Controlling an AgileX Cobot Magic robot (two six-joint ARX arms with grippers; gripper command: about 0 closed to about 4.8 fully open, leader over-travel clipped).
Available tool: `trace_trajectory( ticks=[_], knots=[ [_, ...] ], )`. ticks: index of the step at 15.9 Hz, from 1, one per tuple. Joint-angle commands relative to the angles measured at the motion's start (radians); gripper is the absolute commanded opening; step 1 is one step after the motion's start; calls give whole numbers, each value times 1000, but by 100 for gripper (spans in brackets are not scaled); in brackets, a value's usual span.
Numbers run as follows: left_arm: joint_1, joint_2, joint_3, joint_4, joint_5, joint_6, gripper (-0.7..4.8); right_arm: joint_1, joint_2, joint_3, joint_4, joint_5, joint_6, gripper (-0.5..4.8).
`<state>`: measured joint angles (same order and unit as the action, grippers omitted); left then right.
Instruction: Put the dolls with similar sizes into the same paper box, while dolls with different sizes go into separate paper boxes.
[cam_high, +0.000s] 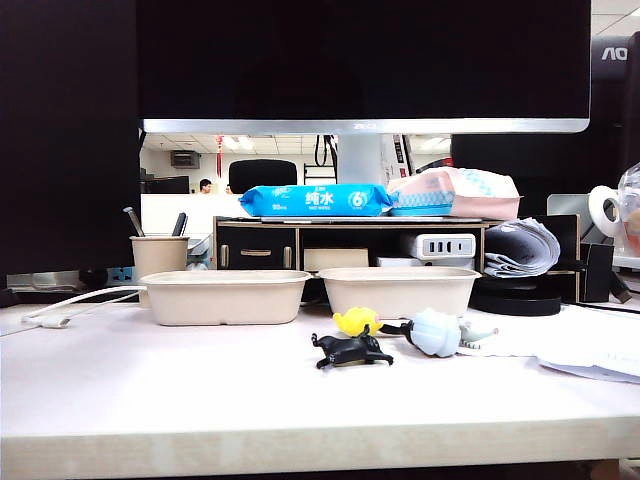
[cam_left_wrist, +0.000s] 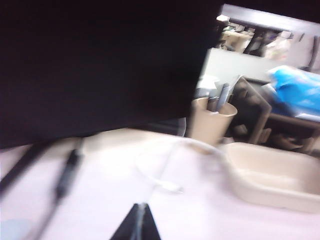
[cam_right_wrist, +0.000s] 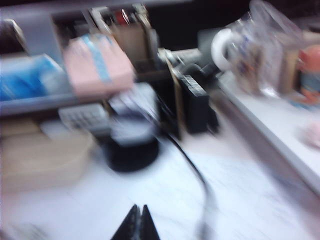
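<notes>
Clearly, you are at the very start: all the dolls lie loose on the tabletop (cam_high: 150, 390) and both paper boxes, the left one (cam_high: 226, 296) and the right one (cam_high: 398, 290), look empty. The yellow doll (cam_high: 356, 321), black doll (cam_high: 352, 349) and pale-blue doll (cam_high: 436, 331) cluster just in front of the right box. Your left tool (cam_left_wrist: 138, 222) and right tool (cam_right_wrist: 138, 223) are both clenched on nothing, and neither shows in the exterior view, so the dolls lie well apart from them. Next, I judge, 1 tool must spread its fingers and descend over a doll.
</notes>
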<state>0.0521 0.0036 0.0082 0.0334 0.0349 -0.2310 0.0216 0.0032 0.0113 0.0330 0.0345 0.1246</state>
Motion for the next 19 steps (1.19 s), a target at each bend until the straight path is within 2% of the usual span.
trace_trajectory(
  ticks=[1, 2, 3, 5, 6, 8, 10, 11, 13, 14, 16, 17, 18, 19],
  knots=[
    [-1, 0, 3, 260, 200, -335, -5, 2, 2, 12, 297, -75, 299, -5],
    [-2, 0, 32, 317, 231, -401, -5, 2, 16, 66, 300, -74, 343, -6],
    [-1, 9, 98, 228, 230, -402, -5, 2, 49, 122, 301, -64, 343, -6],
    [-1, 69, 197, 119, 222, -318, -5, 1, 157, 208, 301, -50, 339, -6],
    [-1, 132, 244, 92, 249, -268, -6, 2, 261, 258, 301, -91, 322, -6],
    [-1, 339, 321, 91, 380, -240, -5, 13, 573, 384, 318, -319, 309, -6],
    [-2, 592, 401, 76, 574, -214, -5, 85, 912, 560, 253, -554, 227, -6],
    [-2, 703, 439, 41, 656, -189, -6, 135, 1053, 656, 153, -597, 141, -6],
    [-50, 899, 515, -73, 706, -74, -5, 233, 1296, 852, -142, -583, -52, -6],
    [-105, 981, 550, -144, 684, 6, -5, 268, 1398, 938, -288, -571, -117, -6],
    [-214, 1094, 598, -235, 591, 103, -5, 339, 1538, 1044, -483, -470, -201, -3],
    [-263, 1141, 617, -264, 566, 128, -5, 371, 1589, 1081, -557, -408, -236, 53],
    [-308, 1179, 631, -272, 562, 130, -5, 399, 1625, 1107, -612, -362, -255, 177],
    [-328, 1197, 637, -273, 559, 130, -5, 414, 1644, 1117, -631, -342, -265, 241]
  ],
)
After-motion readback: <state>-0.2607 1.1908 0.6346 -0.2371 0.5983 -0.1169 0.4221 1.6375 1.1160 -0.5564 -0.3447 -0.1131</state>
